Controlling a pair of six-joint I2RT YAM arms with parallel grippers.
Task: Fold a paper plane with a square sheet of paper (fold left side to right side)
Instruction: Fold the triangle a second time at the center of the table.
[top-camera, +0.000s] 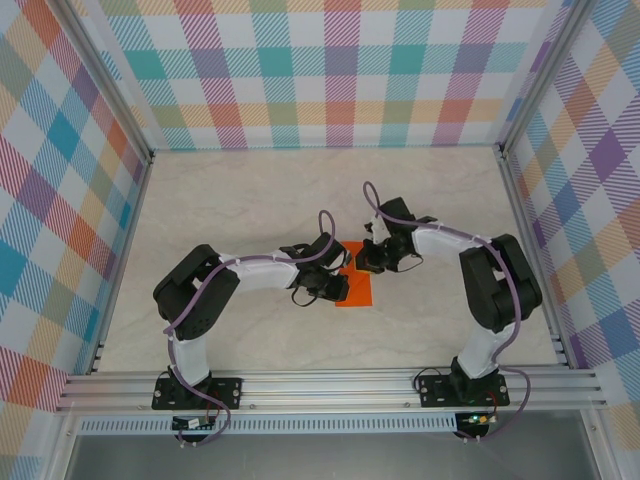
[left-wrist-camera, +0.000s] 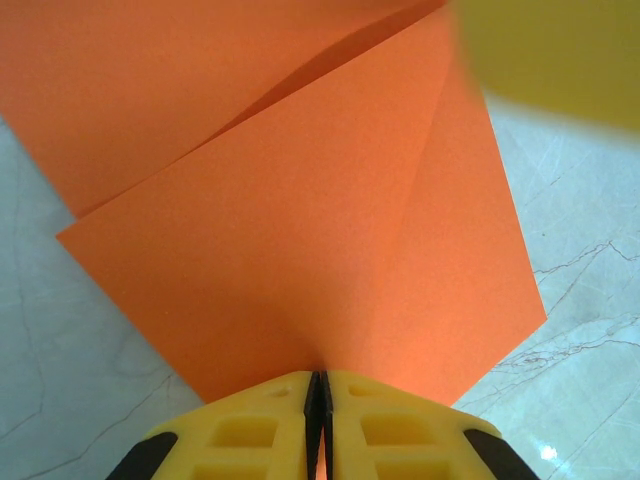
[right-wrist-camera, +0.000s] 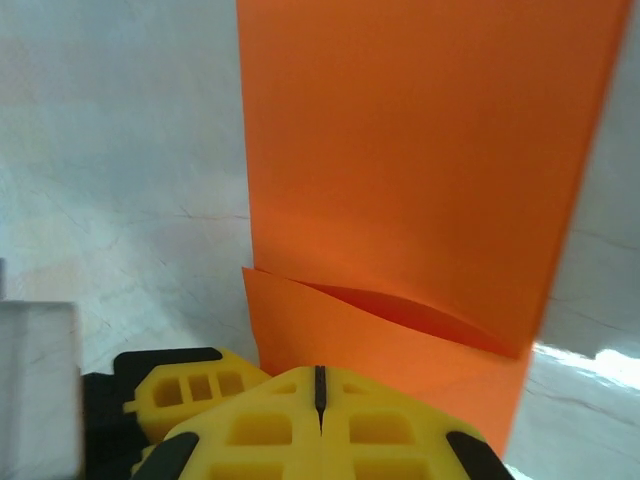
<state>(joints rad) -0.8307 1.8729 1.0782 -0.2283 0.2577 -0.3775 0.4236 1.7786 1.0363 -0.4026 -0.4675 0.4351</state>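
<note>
The square sheet of paper (top-camera: 356, 294) is bright orange and lies folded into a narrower creased shape at mid-table, between the two grippers. In the left wrist view a flap of the paper (left-wrist-camera: 300, 230) rises off the layer beneath and runs into my left gripper (left-wrist-camera: 320, 376), whose jaws are shut on its edge. My left gripper (top-camera: 335, 286) sits at the sheet's left side. My right gripper (top-camera: 372, 262) is at its far right end. Seen from the right wrist, the paper (right-wrist-camera: 420, 150) is a long strip with a bulging flap, and my right gripper (right-wrist-camera: 320, 369) is shut with nothing between its fingers, its tips at the strip's end.
The pale marble tabletop (top-camera: 250, 190) is boxed in by checkered walls (top-camera: 320, 70) at the back and on both sides. An aluminium rail (top-camera: 330, 385) runs along the near edge by the arm bases.
</note>
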